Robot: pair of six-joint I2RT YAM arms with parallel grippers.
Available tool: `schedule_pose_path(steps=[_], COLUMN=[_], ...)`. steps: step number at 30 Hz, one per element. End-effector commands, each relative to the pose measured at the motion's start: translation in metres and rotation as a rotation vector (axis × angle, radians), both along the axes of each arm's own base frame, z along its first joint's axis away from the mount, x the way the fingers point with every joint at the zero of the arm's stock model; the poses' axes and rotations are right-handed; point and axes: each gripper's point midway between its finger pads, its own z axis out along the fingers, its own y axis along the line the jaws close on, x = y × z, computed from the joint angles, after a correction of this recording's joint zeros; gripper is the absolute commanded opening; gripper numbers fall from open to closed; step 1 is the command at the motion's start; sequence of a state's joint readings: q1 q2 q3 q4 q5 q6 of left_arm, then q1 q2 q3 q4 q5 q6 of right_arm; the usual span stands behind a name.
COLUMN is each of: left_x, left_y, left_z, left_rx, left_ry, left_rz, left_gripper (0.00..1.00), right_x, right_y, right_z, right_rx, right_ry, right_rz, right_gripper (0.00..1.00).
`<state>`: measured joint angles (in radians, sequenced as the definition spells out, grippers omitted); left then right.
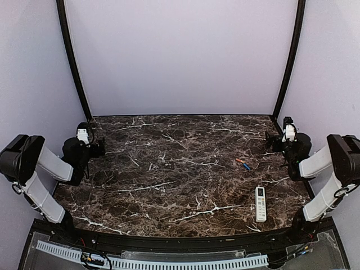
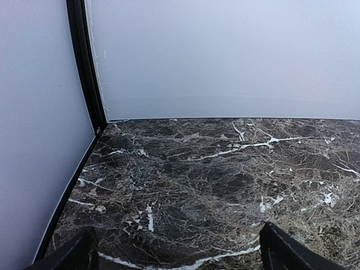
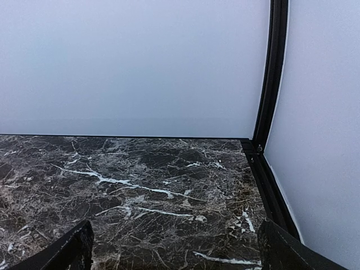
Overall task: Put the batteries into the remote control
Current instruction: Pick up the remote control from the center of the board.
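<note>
The tabletop (image 1: 169, 169) is dark brown marble pattern with white veins, closed in by pale walls (image 1: 180, 56) and black corner posts (image 1: 72, 56).

The remote control (image 1: 260, 203) lies flat near the tabletop's near-right corner, button face up, with its long side running roughly from the near edge toward the far edge. It is white and slim, and nothing touches it.

The batteries lie on the right half of the tabletop, farther from the near edge than the remote and clearly apart from it. The orange-red battery (image 1: 240, 162) and the blue battery (image 1: 246, 166) lie just beside each other in one slanted line, the orange-red one more to the left and the far side. Whether their ends touch cannot be told at this size.

The left arm (image 1: 56, 166) is folded back at the left edge. Its jaws stand wide open above bare marble, and the left wrist view faces the far-left corner.

The right arm (image 1: 315, 163) is folded at the right edge near the batteries but apart from them. Its jaws are likewise spread wide and grip nothing, and the right wrist view faces the far-right corner.
</note>
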<state>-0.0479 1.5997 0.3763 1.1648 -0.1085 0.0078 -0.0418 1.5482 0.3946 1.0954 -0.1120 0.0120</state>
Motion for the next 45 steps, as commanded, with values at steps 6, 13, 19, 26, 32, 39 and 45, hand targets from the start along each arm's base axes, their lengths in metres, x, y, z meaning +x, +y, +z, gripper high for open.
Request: schedule_pose_path(steps=[6,13,19,26,32,39,45], left_x=[0.002,0.004,0.016,-0.002,-0.031,-0.059,-0.087], left_y=[-0.001,-0.010,-0.018,-0.104,-0.162,-0.174,-0.176], left_z=[0.011,0.017,0.081,0.158,0.171,0.191,0.212], left_rx=[0.002,0.020,0.010,-0.026,-0.047,-0.063,-0.020], left_ry=[-0.020,-0.034,-0.009,-0.049,-0.055,-0.125,-0.249], left_rz=[-0.016,-0.079,-0.052,-0.258,-0.481,-0.566,-0.618], left_gripper=[0.99,0.99,0.99,0.94,0.92,0.91,0.91], right_x=[0.005,-0.016,-0.080,-0.180,-0.238,-0.256,-0.261], right_y=[0.012,0.049,0.097,0.087,0.097,0.104,0.113], right_z=[0.019,0.046,0.014,-0.043,-0.103,-0.118,-0.134], right_rx=[-0.019,0.262,0.194,0.204,0.107,-0.004,-0.011], right_ry=[0.006,0.315,0.622,0.978,1.271,1.356,1.414], right_rz=[0.080,0.224,0.062,-0.227,-0.341,-0.452,-0.424], right_gripper=[0.99,0.97,0.97,0.98,0.99,0.99,0.98])
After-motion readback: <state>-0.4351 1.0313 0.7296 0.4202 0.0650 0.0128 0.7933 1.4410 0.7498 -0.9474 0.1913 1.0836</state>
